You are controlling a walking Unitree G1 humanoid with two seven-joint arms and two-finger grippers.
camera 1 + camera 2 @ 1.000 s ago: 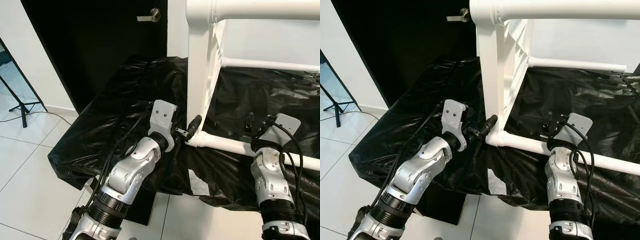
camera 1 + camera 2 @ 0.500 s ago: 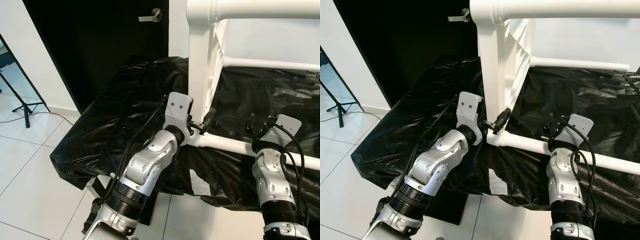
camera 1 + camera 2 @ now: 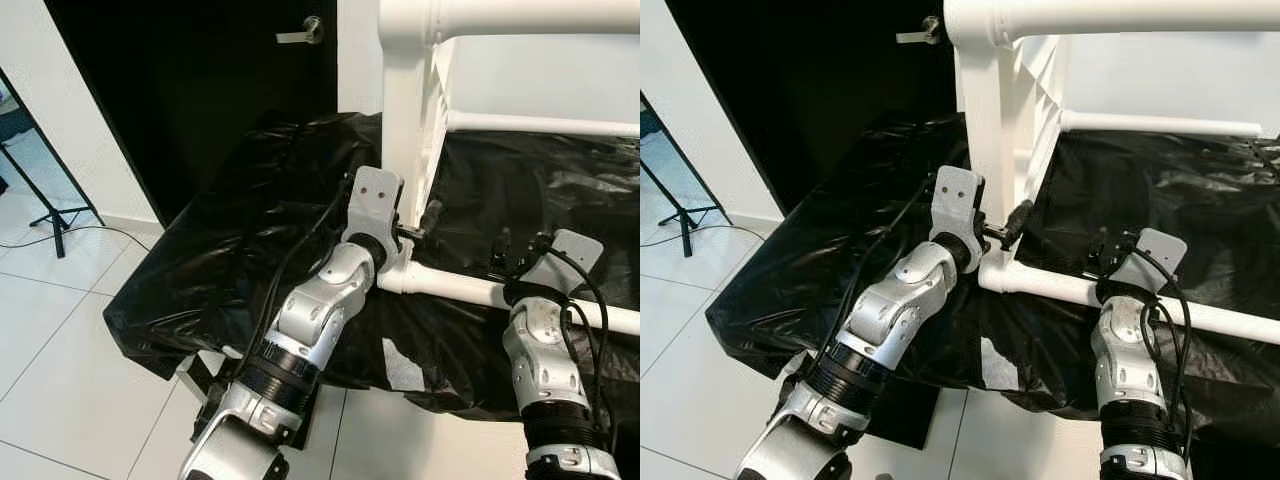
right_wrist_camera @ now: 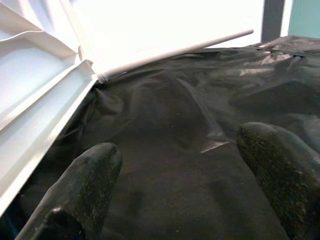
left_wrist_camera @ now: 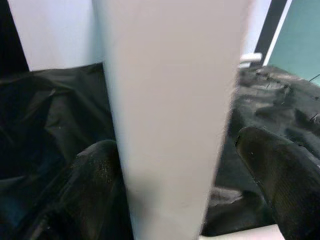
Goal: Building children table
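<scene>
Black plastic sheeting [image 3: 250,210] covers the bench, its near edge hanging over white floor tiles [image 3: 60,330]. Left hand [image 3: 415,228] straddles the white table frame [image 3: 405,150]'s upright leg, fingers [image 5: 95,175] wide. Right hand [image 3: 515,248] spread over sheeting behind the frame's lower rail. Frame's top is cut off.
</scene>
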